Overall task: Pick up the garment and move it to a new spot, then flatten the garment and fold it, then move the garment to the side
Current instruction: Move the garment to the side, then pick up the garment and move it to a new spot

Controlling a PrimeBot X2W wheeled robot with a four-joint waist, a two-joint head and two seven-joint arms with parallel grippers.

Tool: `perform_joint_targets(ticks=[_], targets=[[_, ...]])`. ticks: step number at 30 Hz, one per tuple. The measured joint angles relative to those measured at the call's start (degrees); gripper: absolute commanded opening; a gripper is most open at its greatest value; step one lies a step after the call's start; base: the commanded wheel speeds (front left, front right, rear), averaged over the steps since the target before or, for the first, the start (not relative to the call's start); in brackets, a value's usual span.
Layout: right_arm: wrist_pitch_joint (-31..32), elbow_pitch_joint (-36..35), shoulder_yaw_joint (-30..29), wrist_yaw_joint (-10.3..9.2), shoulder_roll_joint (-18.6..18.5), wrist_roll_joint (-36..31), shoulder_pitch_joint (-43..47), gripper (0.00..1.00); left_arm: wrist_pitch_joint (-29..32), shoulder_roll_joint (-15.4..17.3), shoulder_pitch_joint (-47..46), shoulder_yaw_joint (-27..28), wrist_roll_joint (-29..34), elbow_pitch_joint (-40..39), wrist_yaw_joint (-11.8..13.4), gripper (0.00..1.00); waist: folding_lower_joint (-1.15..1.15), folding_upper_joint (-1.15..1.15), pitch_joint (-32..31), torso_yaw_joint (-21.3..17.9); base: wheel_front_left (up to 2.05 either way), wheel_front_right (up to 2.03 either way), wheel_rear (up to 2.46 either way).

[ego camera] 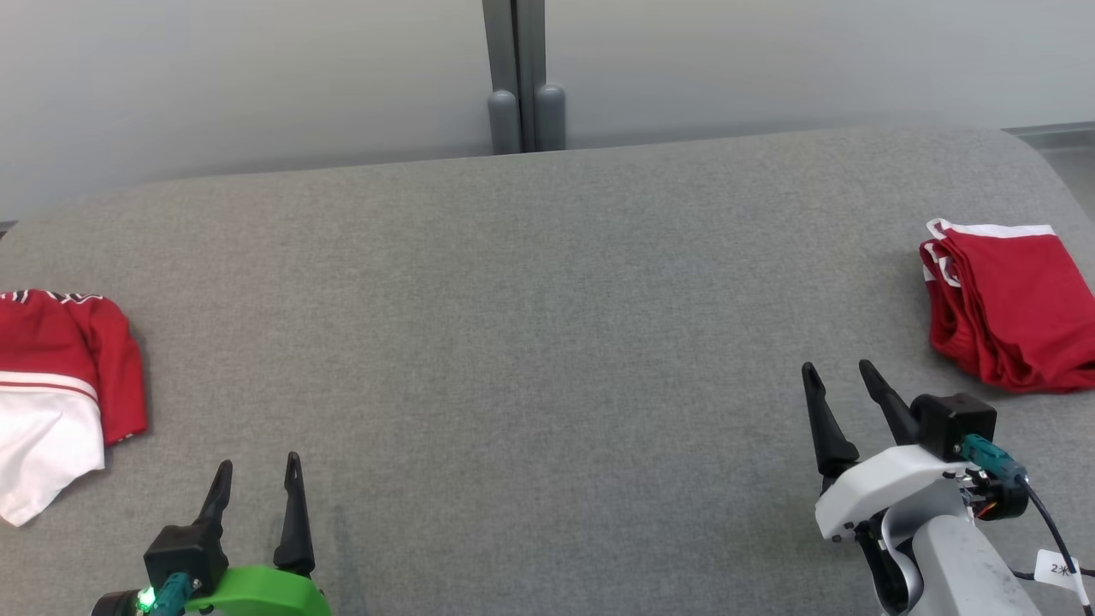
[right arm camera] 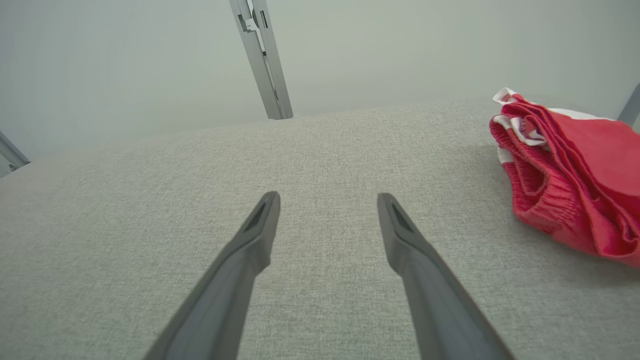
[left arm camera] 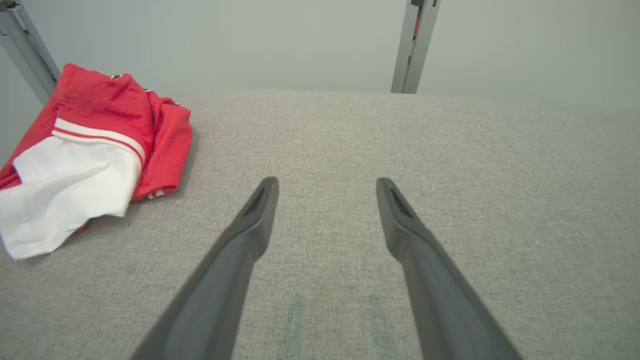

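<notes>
Left claw [ego camera: 260, 462] and right claw [ego camera: 836, 367] spread apart; red-white garment [ego camera: 60, 368] on table [ego camera: 547, 299], left edge; folded red garment [ego camera: 1018, 299], right edge.

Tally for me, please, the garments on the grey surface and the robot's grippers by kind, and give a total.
Garments: 2 (red-and-white garment at the left, red garment at the right)
Grippers: 2 (left gripper, right gripper, both open)
Total: 4

In my head view the jersey [ego camera: 60, 376] is cut by the left edge, the shorts [ego camera: 1018, 308] by the right; the tag [ego camera: 1061, 569] has print I can't read.
</notes>
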Motion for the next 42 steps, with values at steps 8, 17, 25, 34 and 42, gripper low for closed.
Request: perform_joint_targets(ticks=[8,17,25,34,42], targets=[[0.0,0.0,1.0,0.00,0.0,0.1,0.2,1.00,0.0,-0.1,0.0,-0.7,-0.7,0.0,0.0,1.00,0.00,0.00,0.2,1.5,0.00,0.00,0.00],[0.0,-0.4,2.1,0.00,0.0,-0.5,0.3,1.00,0.0,-0.2,-1.5,-0.1,-1.5,1.3,0.0,1.00,0.00,0.00,0.9,7.2,0.00,0.00,0.00],[0.0,0.0,3.5,0.00,0.0,-0.4,-0.1,1.00,0.0,-0.2,-1.4,1.8,-2.4,3.5,0.0,1.00,0.00,0.00,1.5,14.9,0.00,0.00,0.00],[0.0,0.4,4.2,0.00,0.0,-0.5,-0.8,1.00,0.0,-0.1,-1.0,5.3,-4.5,4.0,0.0,1.00,0.00,0.00,2.2,23.0,0.00,0.00,0.00],[0.0,0.0,4.8,0.00,0.1,-1.5,-2.8,1.00,0.0,-0.1,-2.9,7.1,-5.3,1.7,0.0,1.00,0.00,0.00,5.0,24.8,0.00,0.00,0.00]])
